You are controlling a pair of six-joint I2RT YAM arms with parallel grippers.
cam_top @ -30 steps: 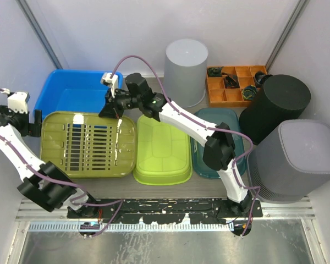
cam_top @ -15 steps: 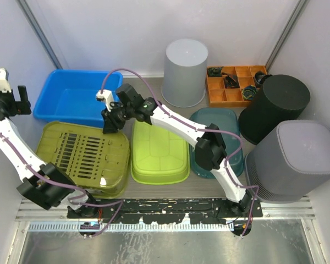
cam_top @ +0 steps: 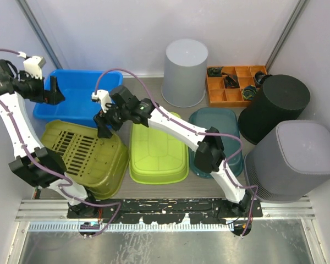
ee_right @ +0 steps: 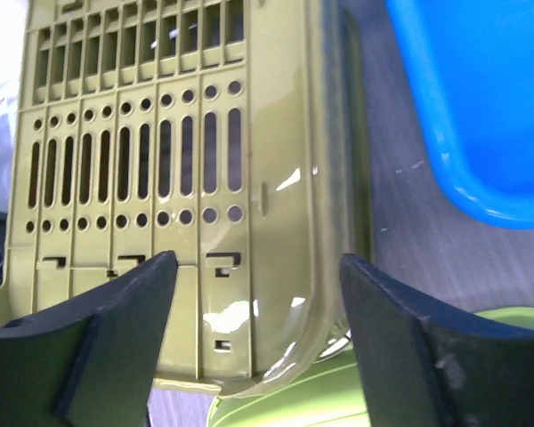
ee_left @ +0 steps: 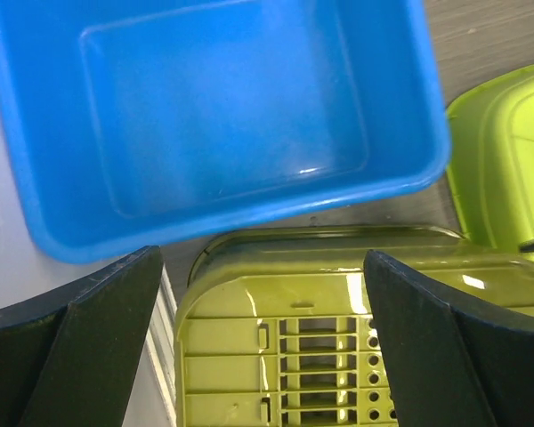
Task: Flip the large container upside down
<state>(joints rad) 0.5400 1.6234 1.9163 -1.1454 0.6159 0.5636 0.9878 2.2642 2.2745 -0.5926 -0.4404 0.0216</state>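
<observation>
Crowded surface (cam_top: 170,190): left end effector (cam_top: 54,93) and right end effector (cam_top: 103,127) wide open, empty, so your tilted olive container (cam_top: 85,154) sits unheld and may slip onto the lime tub (cam_top: 157,148).

At the back left of your desk (cam_top: 154,191) sits a blue bin (cam_top: 77,98), open side up. Further right you have an upturned pale grey bucket (cam_top: 185,71) and an orange compartment tray (cam_top: 231,89) holding small dark items. A lime tub (cam_top: 158,151) and a teal tub (cam_top: 226,127) lie side by side. A black bin (cam_top: 275,104) and a larger grey bin (cam_top: 294,159) stand at your right.
</observation>
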